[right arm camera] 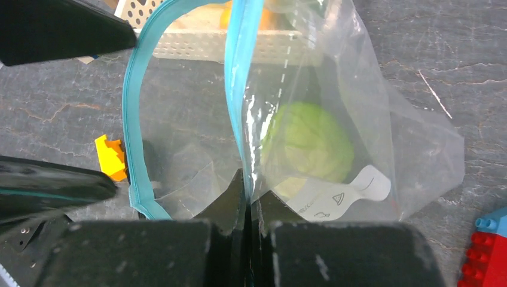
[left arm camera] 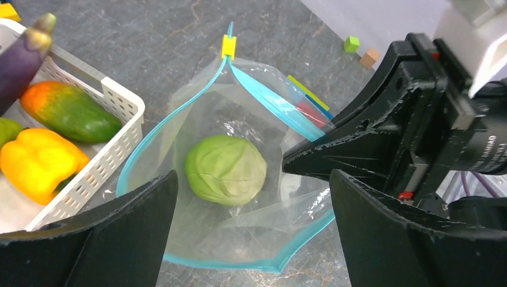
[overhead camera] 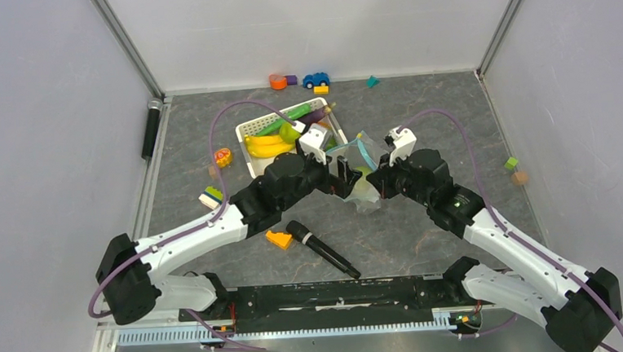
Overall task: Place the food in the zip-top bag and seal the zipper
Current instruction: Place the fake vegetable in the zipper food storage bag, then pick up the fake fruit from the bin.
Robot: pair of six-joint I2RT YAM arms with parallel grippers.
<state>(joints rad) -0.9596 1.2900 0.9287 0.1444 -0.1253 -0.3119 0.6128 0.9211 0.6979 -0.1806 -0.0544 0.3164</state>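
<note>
Cabbage [left arm camera: 225, 169] inside bag [left arm camera: 197, 113]; basket [left arm camera: 113, 149] just beside bag.

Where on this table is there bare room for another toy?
Bare table lies far right, between the teal block and the green block, and nearer, between the near microphone and the right arm. It is crowded around the basket and zip-top bag.

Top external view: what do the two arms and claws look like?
Left arm and right arm match: white links between bulky black joint housings, a purple cable looping along each, a white camera block at each wrist. Left claw and right claw have black wedge-shaped fingers. A small green light shows on the right arm.
</note>
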